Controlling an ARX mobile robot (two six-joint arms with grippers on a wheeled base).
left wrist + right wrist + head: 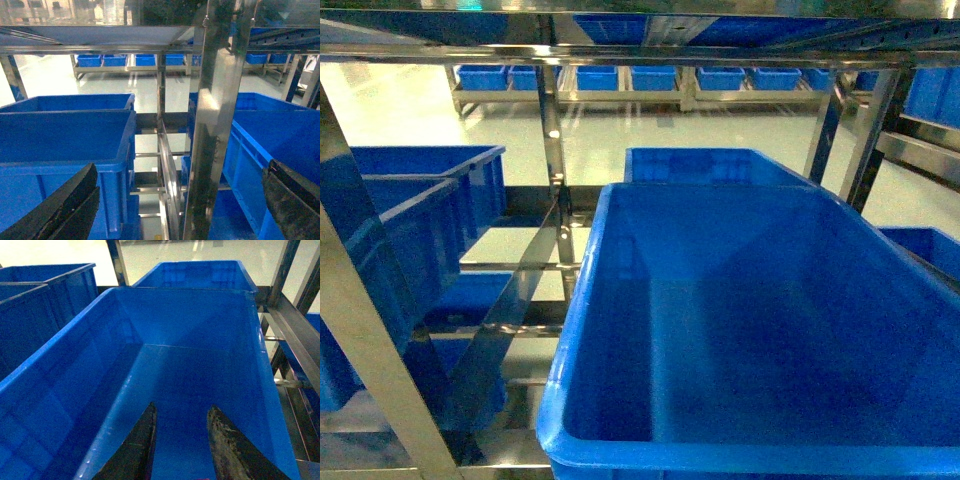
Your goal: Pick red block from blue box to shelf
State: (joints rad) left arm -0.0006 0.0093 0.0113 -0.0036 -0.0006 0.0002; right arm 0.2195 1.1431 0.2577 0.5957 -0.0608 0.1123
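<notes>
Our right claw (pixel 180 440) hangs over the near end of the big blue box (pixel 582 300), pointing down and forward into it. Its two dark fingers (pixel 137 445) are a little apart, and it is not clear whether anything is held between them. At the very bottom edge of the right wrist view we see a tiny reddish speck between the fingers, too small to say if it is the red block. We cannot find the red block anywhere else; the floor of the box that we can see is bare blue.

Our left claw (pixel 175 200) is held level, looking through the shelf (pixel 215 125). Its fingers (pixel 65 205) are wide apart, one at each bottom corner of the left wrist view, and they hold nothing.

The blue box is long, and its long side runs away from us. It sits on the shelf, with another blue bin (pixel 715 165) just behind it and more blue bins (pixel 420 210) to the left. The shelf has shiny steel posts and rails. Beyond it is a pale, shiny floor (pixel 700 130) and a far row of small blue bins (pixel 650 77) on a low rack.
</notes>
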